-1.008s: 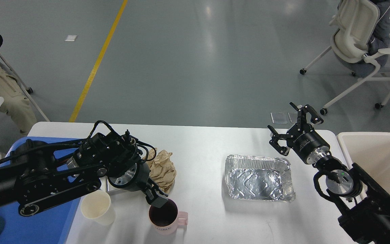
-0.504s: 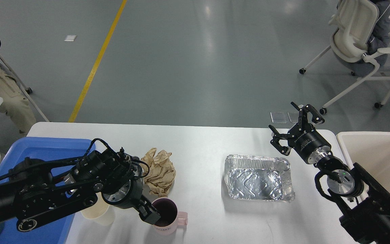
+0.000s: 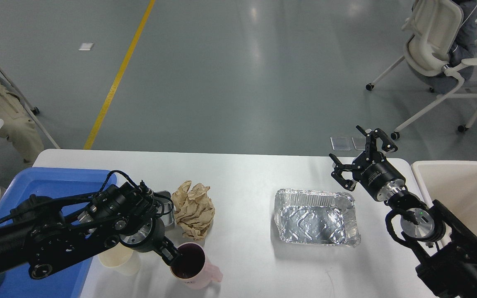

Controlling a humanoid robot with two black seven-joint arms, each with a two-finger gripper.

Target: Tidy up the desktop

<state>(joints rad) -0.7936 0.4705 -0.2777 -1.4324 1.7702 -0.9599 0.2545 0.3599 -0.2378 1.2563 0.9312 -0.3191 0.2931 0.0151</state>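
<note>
Only a few things sit on the worktop, and most of it is bare. A pink mug sits at the near edge left of centre, tipped toward the left. A cream paper cup stands just left of it at the near left, partly hidden by the arm, and a crumpled brown paper lies behind the mug. A small metal thing is tucked beside the paper, too hidden to name. An empty foil tray rests toward the right. The blue tray at the left end and the cream bin off the right end both show bare inner surfaces, as far as the view reaches (the arm hides much of the blue one).

The left claw is at the mug's rim with a finger inside, apparently clamped on the wall. The right claw hangs spread wide and empty above the far right of the worktop, behind the foil tray.

Against the earlier frames, the left arm has come down to the mug's rim: the mug has shifted only slightly left and now leans, where before it stood upright. The right arm, the foil tray and the paper have not moved.
</note>
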